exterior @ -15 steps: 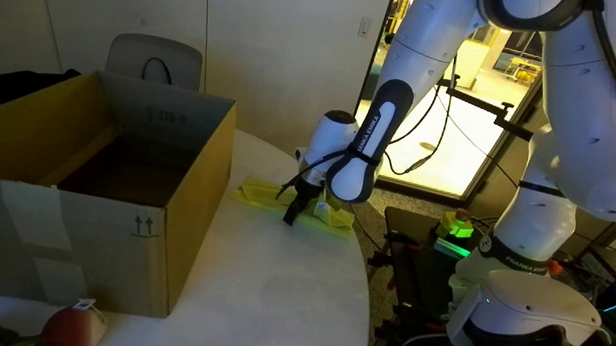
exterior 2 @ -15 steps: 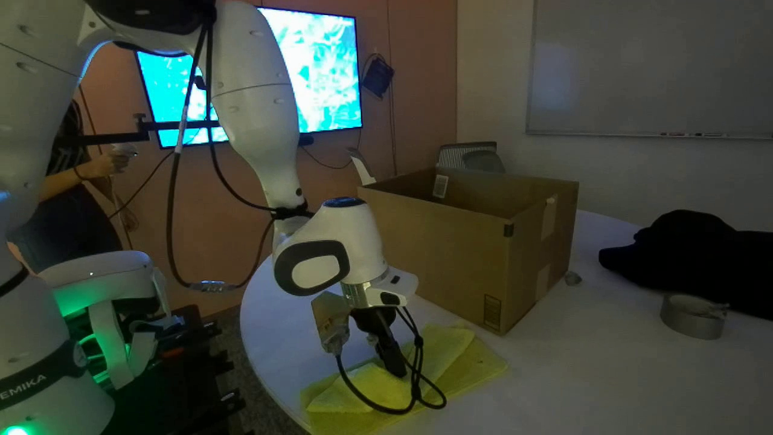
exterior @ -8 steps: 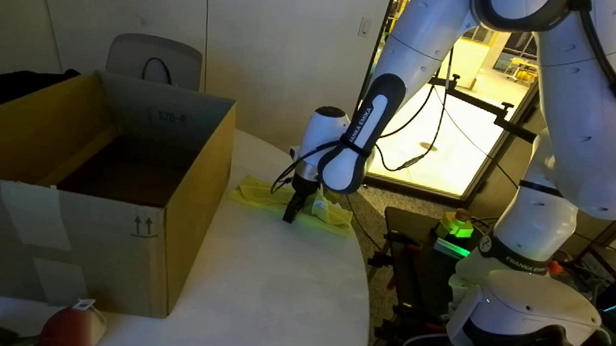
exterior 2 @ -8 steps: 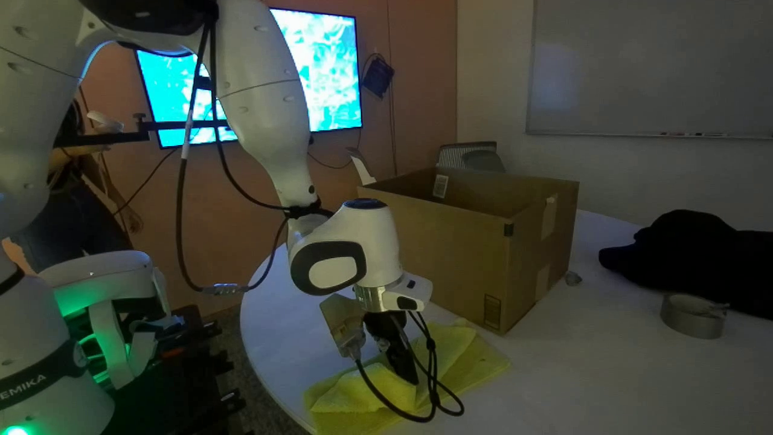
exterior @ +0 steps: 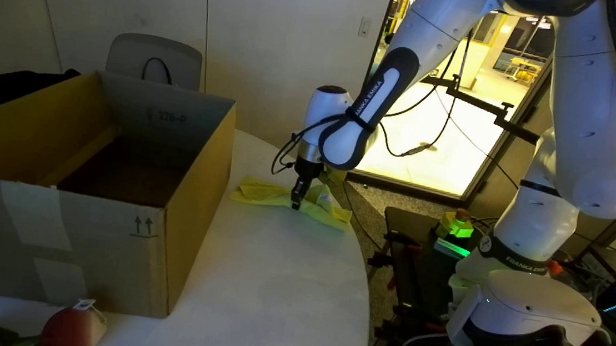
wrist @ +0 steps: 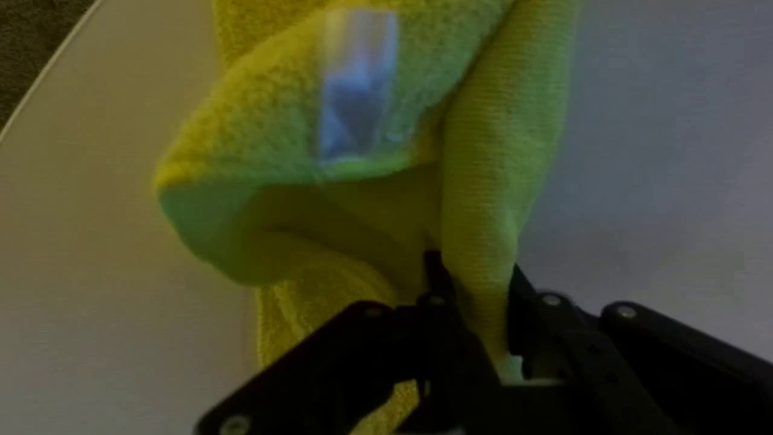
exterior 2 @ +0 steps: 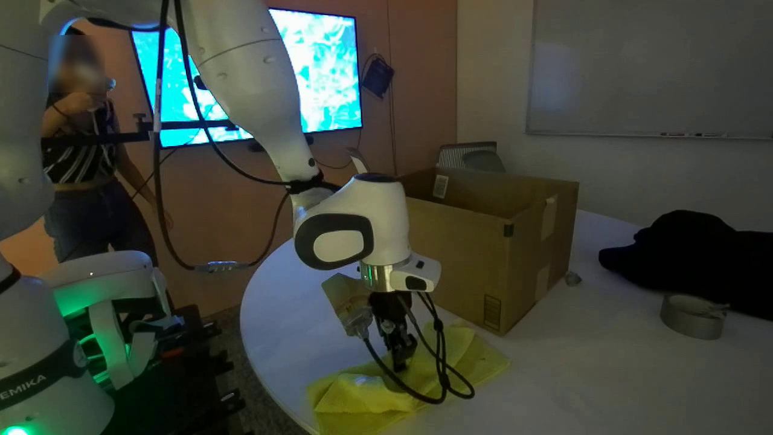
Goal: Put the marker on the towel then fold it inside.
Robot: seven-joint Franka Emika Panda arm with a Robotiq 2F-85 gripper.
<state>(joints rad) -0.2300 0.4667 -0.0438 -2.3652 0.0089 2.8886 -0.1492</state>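
Gripper [wrist: 474,272]: jaws closed on near fold of towel [exterior: 320,211], right of cardboard box [exterior: 111,256] in an exterior view | marker: not visible, maybe inside | lift low, draw slowly across, lay flat before release

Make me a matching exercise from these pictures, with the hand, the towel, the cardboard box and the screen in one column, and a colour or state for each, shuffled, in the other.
Column one
1. hand
2. towel
3. cardboard box
4. screen

Column two
A. open at the top
B. glowing blue-white
C. gripping a fold of the towel
D. yellow-green and wrinkled

Pairs: 1-C; 2-D; 3-A; 4-B
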